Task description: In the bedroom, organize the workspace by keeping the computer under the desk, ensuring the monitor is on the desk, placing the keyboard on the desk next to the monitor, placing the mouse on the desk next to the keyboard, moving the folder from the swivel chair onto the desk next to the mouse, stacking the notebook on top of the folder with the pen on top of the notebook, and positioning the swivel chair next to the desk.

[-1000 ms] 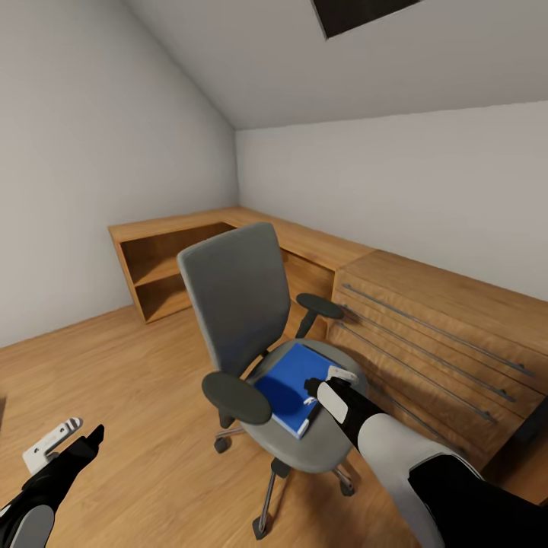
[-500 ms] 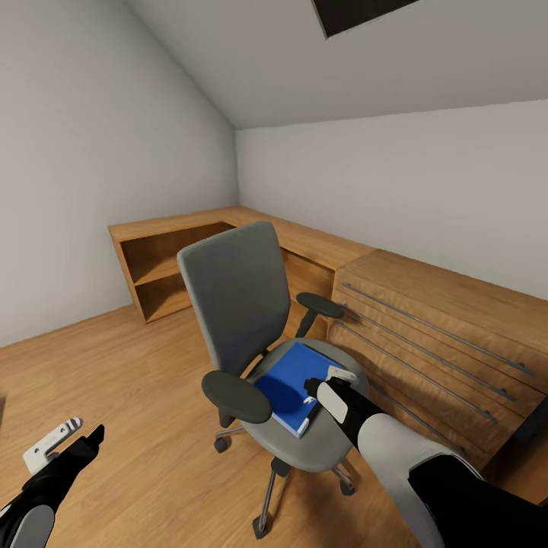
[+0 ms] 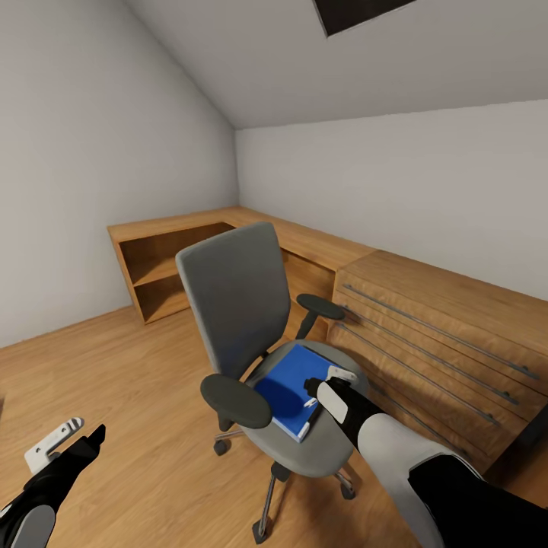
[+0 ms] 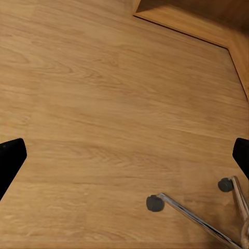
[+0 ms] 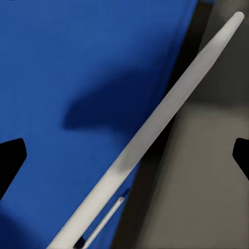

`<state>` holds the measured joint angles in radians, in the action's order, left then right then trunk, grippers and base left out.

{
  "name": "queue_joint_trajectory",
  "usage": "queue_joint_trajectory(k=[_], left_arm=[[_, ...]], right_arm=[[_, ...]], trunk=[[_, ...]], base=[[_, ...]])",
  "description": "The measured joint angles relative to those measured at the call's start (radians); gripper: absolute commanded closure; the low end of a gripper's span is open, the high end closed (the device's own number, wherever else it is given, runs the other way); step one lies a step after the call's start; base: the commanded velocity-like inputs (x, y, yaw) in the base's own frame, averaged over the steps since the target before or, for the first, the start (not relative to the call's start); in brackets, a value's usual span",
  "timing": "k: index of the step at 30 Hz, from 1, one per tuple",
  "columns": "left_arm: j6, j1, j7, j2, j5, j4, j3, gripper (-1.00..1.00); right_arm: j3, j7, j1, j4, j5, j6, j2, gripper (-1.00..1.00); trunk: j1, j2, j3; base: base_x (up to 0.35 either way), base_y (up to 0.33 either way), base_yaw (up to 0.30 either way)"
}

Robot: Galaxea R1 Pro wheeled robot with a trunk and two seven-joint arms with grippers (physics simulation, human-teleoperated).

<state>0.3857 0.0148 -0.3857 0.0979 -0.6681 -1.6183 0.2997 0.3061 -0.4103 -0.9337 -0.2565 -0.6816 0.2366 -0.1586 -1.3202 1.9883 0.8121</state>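
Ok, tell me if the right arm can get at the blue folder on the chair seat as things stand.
Probably yes. The right gripper hangs right over the blue folder on the chair, jaws open, with nothing between them but a pen lying across the folder's edge, which may get in the way.

Chair seat and floor, as I see them.
I see the chair standing on the oak floor on its casters, beside the wooden drawer chest, which also rests on the floor. On the grey seat the blue folder lies flat, and a thin white pen lies slantwise over the folder's edge and the seat.
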Motion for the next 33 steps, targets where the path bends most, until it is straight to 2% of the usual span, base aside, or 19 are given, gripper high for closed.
queue_joint_trajectory(k=[21, 27, 33], left_arm=[[-0.002, 0.000, -0.001, 0.000, 0.000, 0.000, 0.000, -1.00], [-0.002, 0.000, -0.002, 0.000, 0.001, 0.000, 0.000, -1.00], [-0.002, 0.000, -0.002, 0.000, 0.001, 0.000, 0.001, -1.00]], right_arm=[[0.000, -0.001, 0.000, -0.001, 0.000, 0.000, 0.000, -1.00], [0.000, -0.001, 0.000, -0.001, 0.000, 0.002, 0.000, -1.00], [0.001, 0.000, 0.000, -0.001, 0.000, 0.001, 0.000, -1.00]], trunk=[[0.000, 0.000, 0.000], [-0.023, 0.042, 0.019], [-0.023, 0.042, 0.019]], base=[[0.000, 0.000, 0.000], [0.000, 0.000, 0.000], [0.000, 0.000, 0.000]])
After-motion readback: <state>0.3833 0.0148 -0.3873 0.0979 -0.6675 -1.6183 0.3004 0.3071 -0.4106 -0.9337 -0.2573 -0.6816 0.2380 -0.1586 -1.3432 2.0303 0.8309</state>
